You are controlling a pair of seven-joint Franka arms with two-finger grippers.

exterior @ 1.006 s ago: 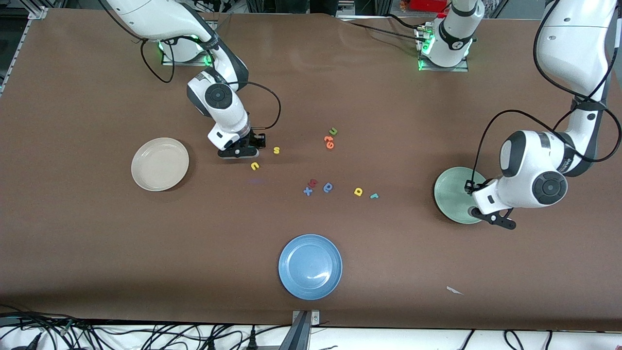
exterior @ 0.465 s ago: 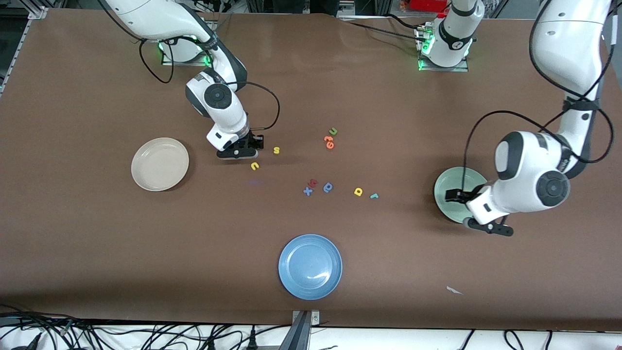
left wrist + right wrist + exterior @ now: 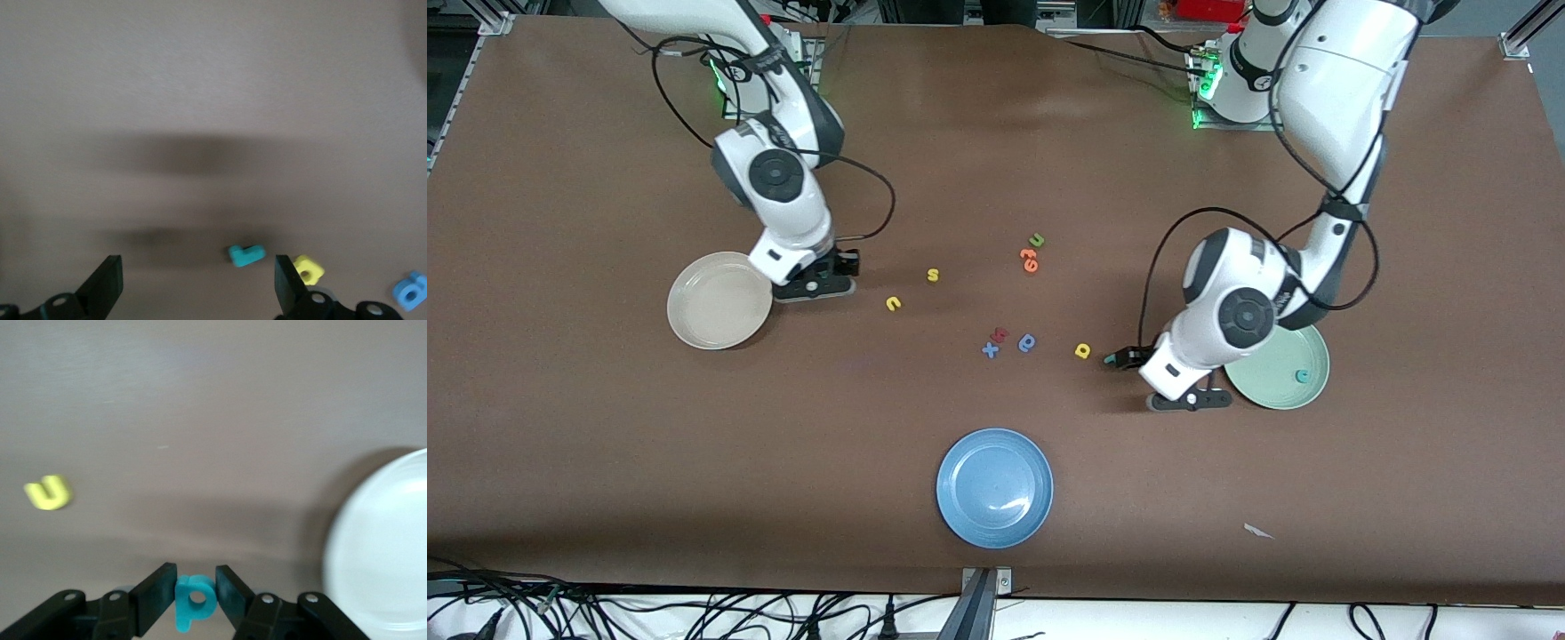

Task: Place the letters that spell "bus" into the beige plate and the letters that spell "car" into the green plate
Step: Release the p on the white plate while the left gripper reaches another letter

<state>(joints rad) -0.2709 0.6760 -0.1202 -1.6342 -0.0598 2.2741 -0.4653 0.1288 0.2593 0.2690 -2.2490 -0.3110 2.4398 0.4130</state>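
The teal b point(image 3: 194, 601) was pinched between the fingers of the right end effector point(image 3: 815, 283), just beside the beige plate point(image 3: 719, 300), which held no letters. The yellow u point(image 3: 894, 304) and yellow s point(image 3: 933, 275) lay on the bench point(image 3: 605, 444) nearby. The teal c point(image 3: 1302, 375) sat in the green plate point(image 3: 1285, 387). The left end effector point(image 3: 1169, 380), fingers spread wide and holding nothing, hung beside that plate over the teal r point(image 3: 245, 255), with the yellow a point(image 3: 1082, 351) near it.
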